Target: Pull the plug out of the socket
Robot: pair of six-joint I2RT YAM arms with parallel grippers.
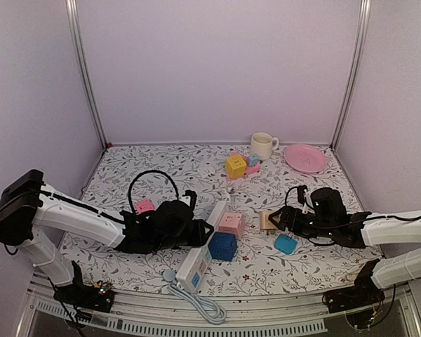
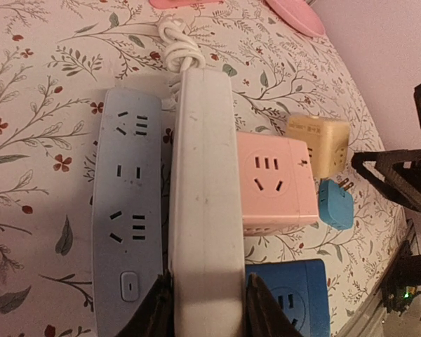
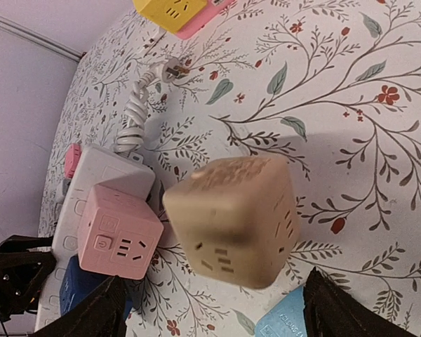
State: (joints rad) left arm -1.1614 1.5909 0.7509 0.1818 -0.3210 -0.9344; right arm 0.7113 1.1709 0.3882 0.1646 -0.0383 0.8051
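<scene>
From above, my left gripper [image 1: 196, 233] is closed narrow on the white power strip [image 1: 200, 254]. The pink cube [image 1: 230, 223] and the dark blue cube [image 1: 222, 246] sit against the strip's side. My right gripper [image 1: 276, 220] is at the beige cube plug [image 1: 266, 220], which is still dropping toward the floral table [image 1: 126, 168] apart from the strip. I judge this 1 plug to be off its socket.

In the left wrist view, my 2 fingers [image 2: 158, 309] clamp the strip's long sides near its middle. A grey socket strip [image 2: 126, 210] lies just beside it. The beige plug is past the pink cube's far corner, with a light blue adapter [image 2: 335, 203] near it.

In the right wrist view, my fingers [image 3: 91, 312] stand wide and hold nothing. The beige plug is ahead and between them, and I see no contact. It is blurred, so I cannot tell whether it is level or is tipping.

From here, a careless sweep of my open right fingers could knock the plug into the pink cube or onto the adapter. My left grip is near the strip's middle, but a sideways nudge could pivot the strip and drag both cubes with it.
</scene>
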